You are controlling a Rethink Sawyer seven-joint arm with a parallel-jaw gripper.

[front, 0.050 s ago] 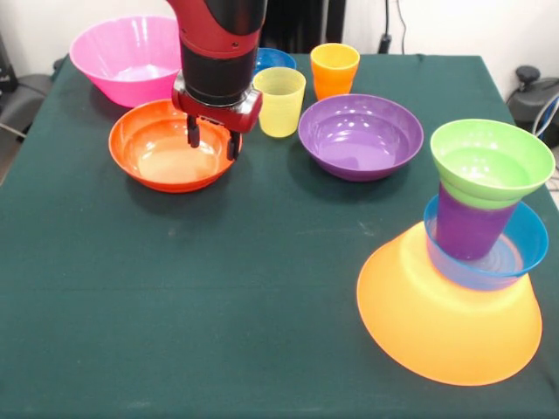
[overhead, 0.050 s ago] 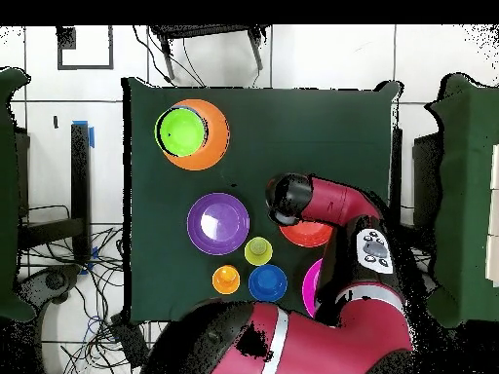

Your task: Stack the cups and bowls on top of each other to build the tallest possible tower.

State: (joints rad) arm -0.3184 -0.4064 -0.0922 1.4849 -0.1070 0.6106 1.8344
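We count 4 pieces in the tower (front, 0.050 s ago: 467,262) at the worktop's edge: yellow-orange bowl (front, 0.050 s ago: 437,323) base, light blue bowl (front, 0.050 s ago: 524,249), purple cup (front, 0.050 s ago: 467,223), green bowl (front, 0.050 s ago: 489,161); 6 left loose; end effector (front, 0.050 s ago: 214,137) released, empty, above the orange-red bowl (front, 0.050 s ago: 153,153), likely our next pick.

Tower (front, 0.050 s ago: 476,262) stands near bench corner: big yellow-orange bowl (front, 0.050 s ago: 437,323) upside down as base, light blue bowl (front, 0.050 s ago: 524,249), purple cup (front, 0.050 s ago: 467,227), green bowl (front, 0.050 s ago: 491,161) on top. Loose, upright: orange-red bowl (front, 0.050 s ago: 153,148), purple bowl (front, 0.050 s ago: 360,135), pink bowl (front, 0.050 s ago: 127,57), dark blue bowl (front, 0.050 s ago: 275,59), yellow cup (front, 0.050 s ago: 279,103), orange cup (front, 0.050 s ago: 334,70).
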